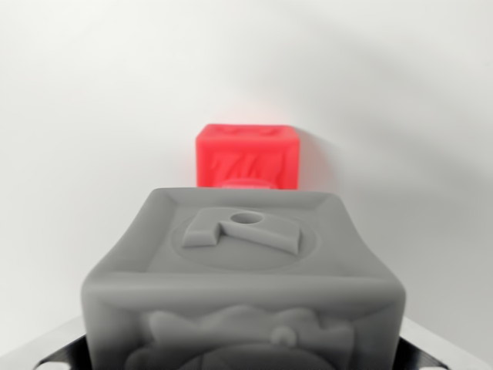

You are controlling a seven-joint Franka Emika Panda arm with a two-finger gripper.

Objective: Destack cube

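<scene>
we saw the grey cube point(245, 285) close under the camera, the red cube point(246, 156) apart behind it on the white bench point(77, 154). we could not tell the tool's state (its tips were hidden), so we judged a slow, level set-down clear of the red one was best.

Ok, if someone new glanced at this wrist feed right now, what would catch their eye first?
The big grey cube fills the lower half of the wrist view, close to the camera, with a raised shape and a small hole on its top face. Behind it, just above centre, a bright red cube stands out against the plain white surface. The gripper's fingers cannot be made out.
</scene>
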